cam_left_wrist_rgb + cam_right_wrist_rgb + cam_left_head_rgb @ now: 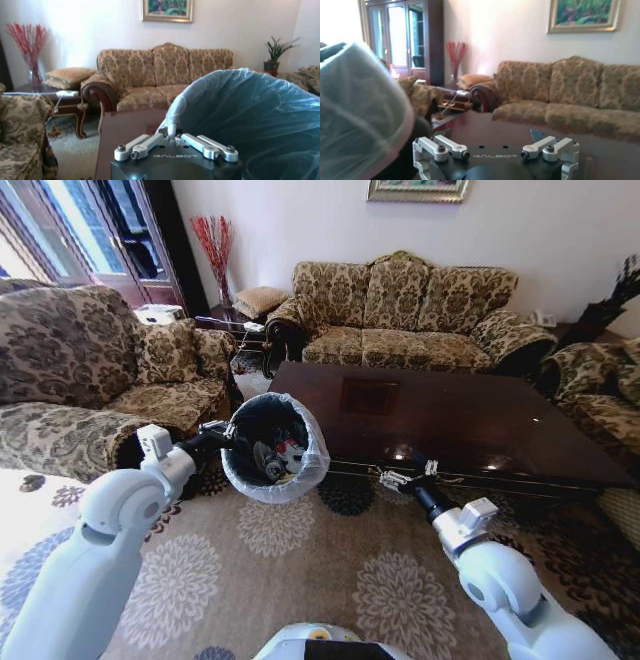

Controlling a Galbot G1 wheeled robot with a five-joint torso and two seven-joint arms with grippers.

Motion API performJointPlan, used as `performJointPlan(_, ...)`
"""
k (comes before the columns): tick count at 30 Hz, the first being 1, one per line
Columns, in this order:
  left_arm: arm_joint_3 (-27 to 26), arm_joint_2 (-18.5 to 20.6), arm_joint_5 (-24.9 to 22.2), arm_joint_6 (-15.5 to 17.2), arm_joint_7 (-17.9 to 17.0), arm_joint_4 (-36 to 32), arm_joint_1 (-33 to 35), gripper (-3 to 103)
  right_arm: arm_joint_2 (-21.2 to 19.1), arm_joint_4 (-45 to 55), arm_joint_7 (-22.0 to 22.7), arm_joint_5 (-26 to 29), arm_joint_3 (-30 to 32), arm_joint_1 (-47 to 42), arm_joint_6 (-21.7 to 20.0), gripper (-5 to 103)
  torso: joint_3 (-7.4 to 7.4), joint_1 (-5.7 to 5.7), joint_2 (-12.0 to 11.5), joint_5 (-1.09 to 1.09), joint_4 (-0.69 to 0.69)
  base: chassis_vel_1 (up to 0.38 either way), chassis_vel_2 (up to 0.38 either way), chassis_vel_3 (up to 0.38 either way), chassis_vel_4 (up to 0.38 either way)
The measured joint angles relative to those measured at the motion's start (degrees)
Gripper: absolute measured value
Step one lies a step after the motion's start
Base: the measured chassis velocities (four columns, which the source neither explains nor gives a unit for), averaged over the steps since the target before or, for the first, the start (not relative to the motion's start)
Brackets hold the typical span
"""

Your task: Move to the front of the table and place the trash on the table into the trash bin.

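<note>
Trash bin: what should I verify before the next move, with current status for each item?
1. Left gripper shut on the bin rim: ok.
2. Bin upright: not ok, tilted toward the camera.
3. Trash inside the bin: ok.
4. Table free of trash: ok, bare glossy top.
5. Right gripper carries nothing: ok, fingers spread, at the table's near edge.
6. Bag liner seated over the rim: ok.
</note>
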Motion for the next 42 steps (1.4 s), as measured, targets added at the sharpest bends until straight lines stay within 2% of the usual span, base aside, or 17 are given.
performJointPlan(2, -2.14, -0.76, 0.23, -4.41, -0.67, -2.81, 4.87, 0, 0.74, 0.89, -1.25, 0.12, 4.67, -1.05, -0.84, 100, -0.01, -0.01, 0.0, -0.01, 0.0, 0.0, 0.0, 0.0, 0.0)
performJointPlan(3, -2.14, -0.76, 0.23, -4.41, -0.67, -2.81, 4.87, 0, 0.74, 0.89, -1.25, 0.12, 4.67, -1.05, -0.84, 100, -0.01, -0.01, 0.0, -0.01, 0.0, 0.0, 0.0, 0.0, 0.0)
performJointPlan(5, -4.19, -1.03, 0.29, -7.01, -1.39, -5.1, 8.63, 0, 0.87, 1.17, -2.29, 1.94, 6.3, -0.96, -1.67, 100, -0.02, -0.03, 0.01, 0.01, 0.02, 0.0, 0.0, 0.0, 0.0)
performJointPlan(7, -5.14, -0.81, 0.3, -6.8, -1.84, -5.8, 9.52, 0, 0.92, 1.15, -2.42, 2.51, 6.43, -0.74, -1.75, 100, -0.02, -0.04, 0.02, 0.01, 0.02, 0.0, 0.0, 0.0, 0.0)
performJointPlan(11, -6.6, -0.25, 1.3, -3.42, -1.59, -7.02, 10.71, 0, 0.95, 0.44, -2.25, 3.09, 6.68, -0.06, -1.43, 100, 0.0, -0.01, 0.01, 0.0, 0.0, 0.0, 0.0, 0.0, 0.0)
performJointPlan(16, -7.33, 0.03, 2.43, -1.17, -1.03, -7.22, 11.18, 0, 1.05, -0.2, -2.12, 3.84, 7.75, 0.41, -1.2, 100, -0.01, -0.01, 0.01, 0.01, 0.01, 0.0, 0.0, 0.0, 0.0)
performJointPlan(17, -7.39, 0.0, 3.85, -0.2, -0.86, -7.11, 11.49, 0, 1.17, -0.47, -2.22, 4.35, 8.58, 0.48, -1.14, 100, -0.01, -0.01, 0.02, 0.01, 0.0, 0.0, 0.0, 0.0, 0.0)
performJointPlan(19, -7.19, -0.74, 7.76, -0.01, -0.71, -5.51, 12.5, 0, 1.28, -0.96, -2.57, 5.1, 10.21, 0.29, -0.67, 100, -0.01, -0.02, 0.02, 0.01, 0.0, 0.0, 0.0, 0.0, 0.0)
performJointPlan(25, -7.18, -3.93, 12.16, 0.79, 0.05, -2.49, 16.17, 0, 1.68, -1.91, -4.25, 5.9, 12.37, -0.83, 0.75, 100, 0.0, -0.01, 0.01, -0.01, 0.0, 0.0, 0.0, 0.0, 0.0)
performJointPlan(30, -6.6, -8.0, 15.77, -0.83, 0.69, 1.91, 20.01, 0, 1.82, -2.71, -4.9, 6.47, 12.87, -1.41, 1.75, 100, -0.01, -0.02, 0.01, 0.01, 0.01, 0.0, 0.0, 0.0, 0.0)
performJointPlan(34, -3.96, -11.21, 16.2, -1.1, -0.8, 6.91, 20.0, 0, 1.59, -3.53, -5.15, 6.65, 12.88, -1.04, 2.09, 100, -0.01, -0.02, 0.01, -0.01, 0.01, 0.0, 0.0, 0.0, 0.0)
performJointPlan(37, -0.31, -13.67, 15.87, -1.76, -3.81, 14.14, 17.63, 0, 1.51, -3.87, -5.17, 6.88, 12.98, -0.96, 2.29, 100, -0.01, -0.01, 0.0, 0.02, 0.01, 0.0, 0.0, 0.0, 0.0)
performJointPlan(38, -0.31, -13.67, 15.87, -1.76, -3.81, 14.14, 17.63, 0, 1.51, -3.87, -5.17, 6.88, 12.98, -0.96, 2.29, 100, -0.01, -0.01, 0.0, 0.02, 0.01, 0.0, 0.0, 0.0, 0.0)
performJointPlan(41, 2.81, -15.82, 15.39, -3.02, -7.39, 22.13, 13.93, 0, 1.63, -3.96, -5.49, 7.18, 14.22, -1.97, 2.74, 100, 0.0, -0.02, 0.0, 0.0, 0.0, 0.0, 0.0, 0.0, 0.0)
performJointPlan(42, 2.81, -15.82, 15.39, -3.02, -7.39, 22.13, 13.93, 0, 1.63, -3.96, -5.49, 7.18, 14.22, -1.97, 2.74, 100, 0.0, -0.02, 0.0, 0.0, 0.0, 0.0, 0.0, 0.0, 0.0)
